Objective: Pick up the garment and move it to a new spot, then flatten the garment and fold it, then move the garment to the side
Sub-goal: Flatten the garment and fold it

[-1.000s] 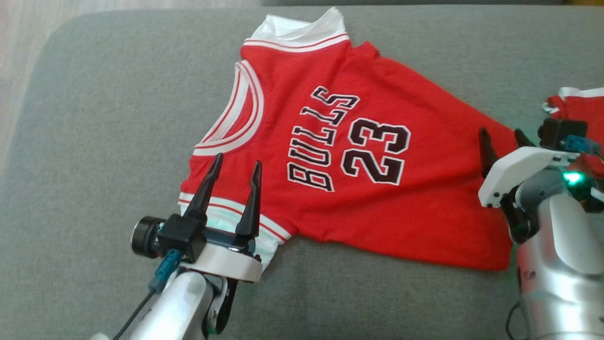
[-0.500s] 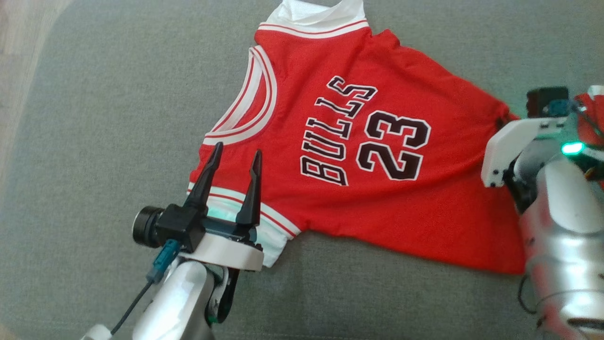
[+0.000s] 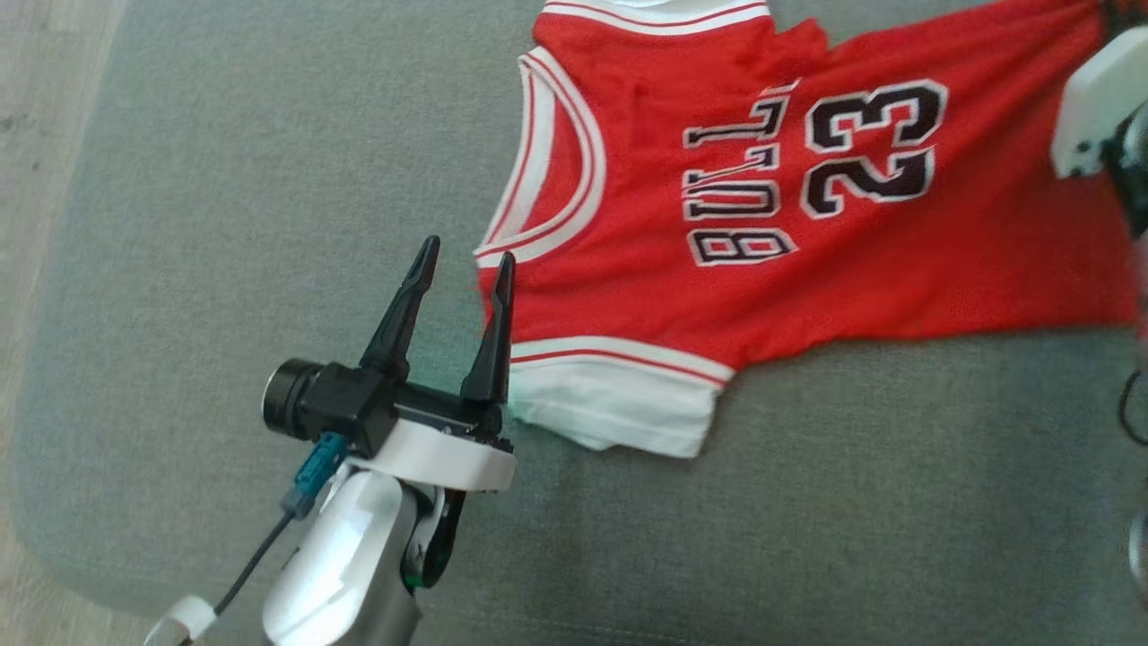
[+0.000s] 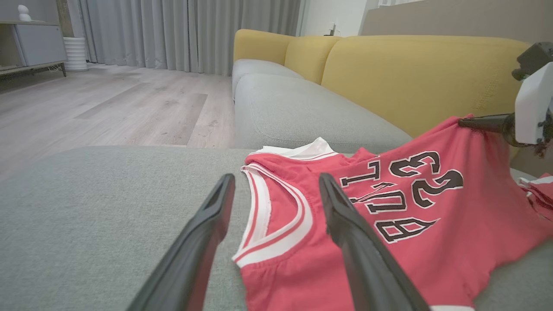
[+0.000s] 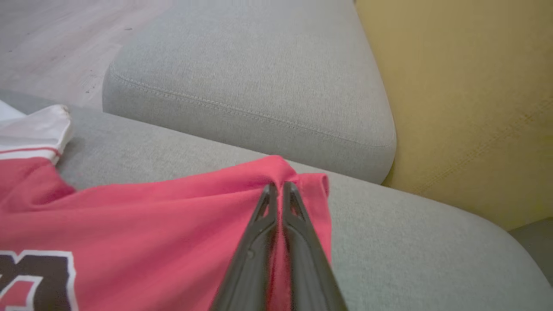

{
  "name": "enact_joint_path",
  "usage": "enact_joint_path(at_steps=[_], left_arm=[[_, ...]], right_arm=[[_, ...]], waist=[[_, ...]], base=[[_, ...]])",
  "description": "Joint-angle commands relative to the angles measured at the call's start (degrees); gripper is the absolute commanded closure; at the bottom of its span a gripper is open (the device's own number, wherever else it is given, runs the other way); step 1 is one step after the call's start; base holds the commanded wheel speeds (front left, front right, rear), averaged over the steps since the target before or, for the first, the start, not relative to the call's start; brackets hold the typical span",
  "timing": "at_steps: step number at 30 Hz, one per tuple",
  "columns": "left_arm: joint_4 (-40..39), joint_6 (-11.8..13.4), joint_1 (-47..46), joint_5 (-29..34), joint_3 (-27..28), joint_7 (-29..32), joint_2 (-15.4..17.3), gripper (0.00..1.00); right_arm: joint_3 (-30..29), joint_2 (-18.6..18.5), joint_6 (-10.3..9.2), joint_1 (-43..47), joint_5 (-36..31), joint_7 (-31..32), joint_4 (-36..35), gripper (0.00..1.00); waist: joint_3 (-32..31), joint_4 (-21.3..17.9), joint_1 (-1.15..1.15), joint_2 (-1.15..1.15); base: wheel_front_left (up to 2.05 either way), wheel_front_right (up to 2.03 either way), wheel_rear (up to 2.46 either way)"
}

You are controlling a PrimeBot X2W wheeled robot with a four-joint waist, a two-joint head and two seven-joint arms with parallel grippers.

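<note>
Jersey (image 3: 717,296) lies across the grey cushion (image 3: 224,224), red with white trim, number and lettering face up. The right gripper (image 5: 276,186) is closed on a pinch of red cloth at one edge of the jersey, and the left wrist view shows that edge raised off the cushion. The left gripper (image 3: 466,256) hovers by the armhole with its jaws apart, one finger over the cloth, the other over bare cushion, holding nothing. A yellow backrest (image 4: 410,77) rises behind.

It was a home living room: grey sofa (image 4: 302,116) with yellow cushions (image 4: 410,73), long grey curtains (image 4: 173,34), pale wood floor (image 4: 108,108).
</note>
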Motion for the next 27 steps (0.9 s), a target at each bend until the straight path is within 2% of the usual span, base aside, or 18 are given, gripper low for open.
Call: enact_joint_path(at_steps=[1,3,4,5,12,19,22,27], left_arm=[[-1.52,-0.25,-1.97,0.5,2.49,-0.54,0.06,0.0],[-1.28,-0.57,-2.22,0.74,2.73,-0.54,-0.15,0.0],[-1.13,-0.7,-2.32,0.83,2.83,-0.54,-0.24,0.0],[-0.95,-0.81,-2.36,0.91,2.92,-0.54,-0.33,0.0],[0.28,-0.95,-1.29,1.63,4.35,-0.54,-0.61,0.0],[1.01,-0.91,1.41,2.27,6.39,-0.54,-0.52,0.0],[1.03,-0.8,2.92,2.51,7.02,-0.54,-0.47,0.0],[1.53,-0.96,5.74,2.64,7.91,-0.54,-0.3,0.0]], right_arm=[[0.46,-0.3,0.21,-2.47,-0.5,-0.83,-1.35,1.0],[-0.07,-0.21,0.21,-3.86,-0.6,-1.85,0.75,1.0],[-0.35,-0.22,0.21,-4.3,-0.67,-2.36,1.8,0.52],[-0.61,-0.24,0.21,-4.55,-0.95,-2.95,2.66,0.0],[-0.84,2.92,0.21,-2.44,-0.6,-12.07,6.06,0.0],[-0.02,8.66,0.21,4.49,5.26,-23.55,4.71,0.0],[0.7,10.9,0.21,9.81,9.42,-25.07,0.47,0.0],[6.3,12.4,0.21,26.82,20.93,-25.4,-16.86,0.0]], waist=[[0.3,0.5,-0.01,0.0],[0.34,0.88,-0.01,0.0],[0.26,1.02,-0.01,0.0],[0.11,1.12,-0.01,0.0],[-2.82,-0.62,-0.01,0.0],[-7.52,-4.37,-0.01,0.0],[-9.13,-5.96,-0.01,0.0],[-11.35,-8.03,-0.01,0.0]], base=[[0.0,0.0,0.0],[0.0,0.0,0.0],[0.0,0.0,0.0],[0.0,0.0,0.0],[0.0,0.0,0.0],[0.0,0.0,0.0],[0.0,0.0,0.0],[0.0,0.0,0.0]])
